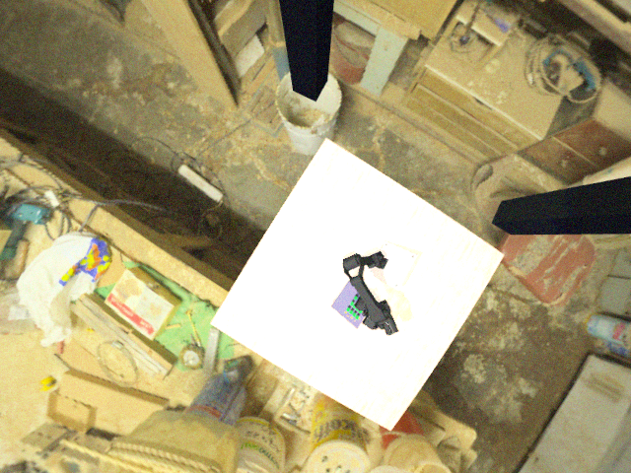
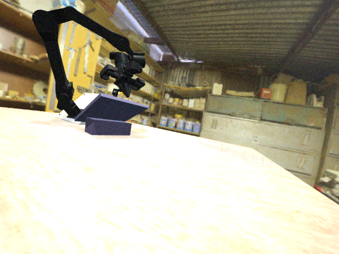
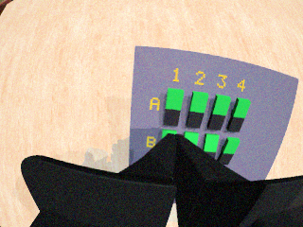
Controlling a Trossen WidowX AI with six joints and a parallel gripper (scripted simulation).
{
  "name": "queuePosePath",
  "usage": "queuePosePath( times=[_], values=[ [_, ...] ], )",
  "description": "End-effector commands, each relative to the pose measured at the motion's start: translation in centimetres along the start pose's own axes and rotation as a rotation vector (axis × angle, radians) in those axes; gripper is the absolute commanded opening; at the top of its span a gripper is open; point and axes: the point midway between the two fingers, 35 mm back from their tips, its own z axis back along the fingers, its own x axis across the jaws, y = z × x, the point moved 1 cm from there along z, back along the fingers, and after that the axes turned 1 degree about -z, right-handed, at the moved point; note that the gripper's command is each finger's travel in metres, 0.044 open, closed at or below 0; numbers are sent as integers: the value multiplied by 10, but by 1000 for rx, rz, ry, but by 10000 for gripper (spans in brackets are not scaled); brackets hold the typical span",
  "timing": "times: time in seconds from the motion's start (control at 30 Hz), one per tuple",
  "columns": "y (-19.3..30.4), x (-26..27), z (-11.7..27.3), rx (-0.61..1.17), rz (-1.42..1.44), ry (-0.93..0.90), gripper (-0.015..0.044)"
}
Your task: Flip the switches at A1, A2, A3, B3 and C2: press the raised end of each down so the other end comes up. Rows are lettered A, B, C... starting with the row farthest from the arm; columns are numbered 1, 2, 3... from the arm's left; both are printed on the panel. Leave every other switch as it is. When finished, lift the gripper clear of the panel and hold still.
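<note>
purple panel (image 3: pixel 265 97), green-and-black switches (image 3: pixel 197 109)

Tilted purple panel (image 3: pixel 268 104) on the table; green-and-black switches (image 3: pixel 197 110), raised ends seemingly far-side.
</note>
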Motion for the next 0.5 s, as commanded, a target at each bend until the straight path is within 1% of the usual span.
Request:
queuePosePath(
  times=[0.0,0.1,0.2,0.37,0.47],
  values=[
    [2,-1,16,13,2,7,0],
    [-1,-4,16,13,2,7,0],
    [-17,-22,16,13,3,8,0],
    [-17,-22,14,15,3,8,0],
    [-18,-23,-11,33,2,9,0]
  ],
)
